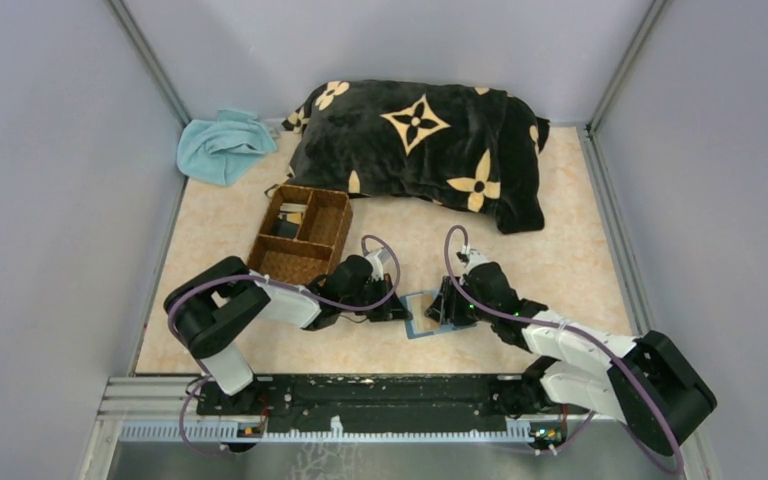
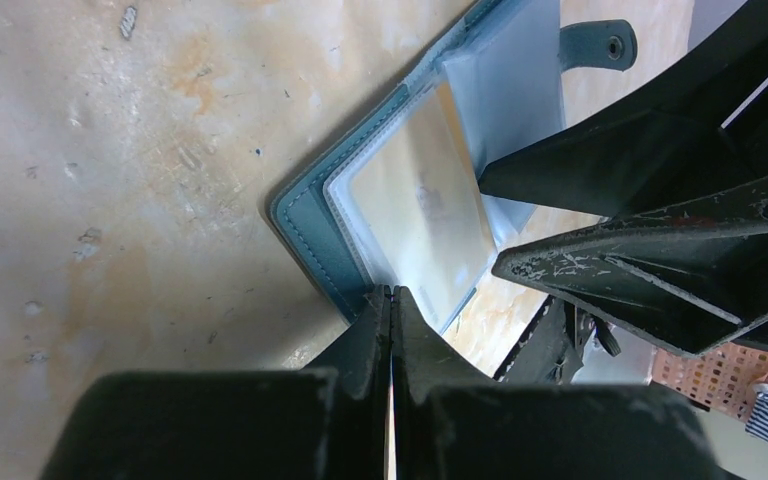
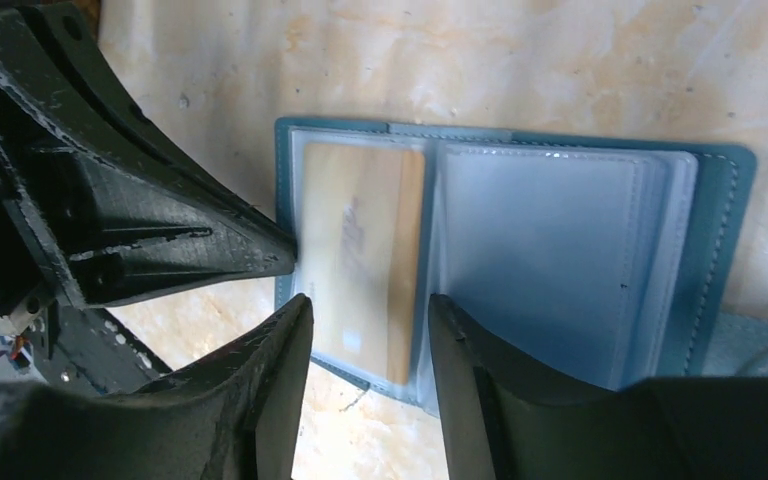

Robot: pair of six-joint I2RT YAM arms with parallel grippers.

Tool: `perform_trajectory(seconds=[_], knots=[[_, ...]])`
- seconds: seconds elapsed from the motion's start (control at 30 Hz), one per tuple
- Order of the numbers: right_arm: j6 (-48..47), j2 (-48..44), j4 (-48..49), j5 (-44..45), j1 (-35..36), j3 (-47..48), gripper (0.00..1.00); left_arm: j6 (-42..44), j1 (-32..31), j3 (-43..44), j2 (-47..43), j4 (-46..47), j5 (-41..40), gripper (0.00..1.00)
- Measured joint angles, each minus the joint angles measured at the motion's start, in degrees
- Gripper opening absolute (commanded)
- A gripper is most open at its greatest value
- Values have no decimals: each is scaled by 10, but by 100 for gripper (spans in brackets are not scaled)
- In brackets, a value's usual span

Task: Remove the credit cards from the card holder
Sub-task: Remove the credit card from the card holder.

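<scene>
The teal-blue card holder (image 1: 422,318) lies open on the table between my two grippers. Its clear sleeves face up, and a pale tan credit card (image 3: 360,240) sits in the left sleeve; it also shows in the left wrist view (image 2: 420,215). My left gripper (image 2: 391,293) is shut, its tips resting against the edge of the card holder (image 2: 305,215); I cannot tell if anything is pinched. My right gripper (image 3: 368,320) is open, its fingers straddling the end of that card over the card holder (image 3: 715,230). The clasp tab (image 2: 595,45) sticks out at the far side.
A brown woven compartment tray (image 1: 300,232) stands just behind the left arm, with flat dark and pale items inside. A black pillow with gold flowers (image 1: 425,150) fills the back. A teal cloth (image 1: 222,145) lies in the back left corner. Grey walls close both sides.
</scene>
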Motion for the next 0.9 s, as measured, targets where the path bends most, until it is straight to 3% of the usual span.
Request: perform_trajectory(seconds=[0.3,0.9], knots=[[2,25,80,-31,-4,-18,48,-3,1,0,3,5,5,0],[45,-6,126,-115,-37,-70,43,-5,3,0,9,12,12,0]])
